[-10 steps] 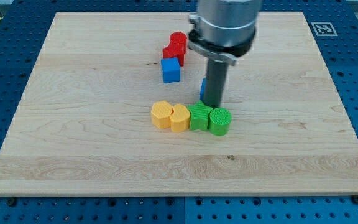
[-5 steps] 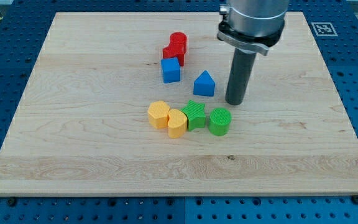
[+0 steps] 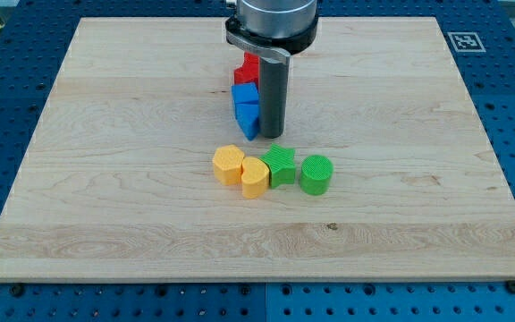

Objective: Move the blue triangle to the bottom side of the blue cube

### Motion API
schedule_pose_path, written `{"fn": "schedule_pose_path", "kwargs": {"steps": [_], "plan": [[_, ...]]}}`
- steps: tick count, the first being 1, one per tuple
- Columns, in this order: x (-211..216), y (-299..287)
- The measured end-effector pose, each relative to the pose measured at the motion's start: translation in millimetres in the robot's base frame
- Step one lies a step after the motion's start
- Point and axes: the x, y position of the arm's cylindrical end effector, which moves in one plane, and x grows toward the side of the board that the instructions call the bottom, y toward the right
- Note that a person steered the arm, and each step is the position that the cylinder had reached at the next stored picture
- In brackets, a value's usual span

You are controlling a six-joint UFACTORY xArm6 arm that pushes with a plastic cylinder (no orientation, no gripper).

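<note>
A pale wooden board [image 3: 105,179] lay on a blue perforated bench [image 3: 7,54] and filled most of the frame. The arm's grey housing [image 3: 271,20] came down from the top centre, ending in a straight dark rod. This arm carried no gripper, so nothing was grasped. My tip [image 3: 271,136] rested on the board just above the frame's centre.

The blue triangle [image 3: 249,122] sat pressed against the left side of the rod, just beside my tip, partly hidden by it. Directly above it, touching or nearly touching, sat the blue cube [image 3: 244,95]; the triangle was therefore on the cube's lower side. Above the cube, a red block [image 3: 248,67] showed only partly behind the rod, its shape unclear.

Below my tip, a row of four blocks ran left to right: a yellow block [image 3: 228,165], a yellow heart-like block [image 3: 256,176], a green star-like block [image 3: 281,165] and a green cylinder [image 3: 316,173]. The first three touched; the cylinder stood just apart. A black-and-white marker [image 3: 462,41] sat in the upper right corner.
</note>
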Motion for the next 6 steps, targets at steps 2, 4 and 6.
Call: {"fn": "schedule_pose_path", "kwargs": {"steps": [2,4,6], "plan": [[-13,30],[-115,43],[-177,29]]}}
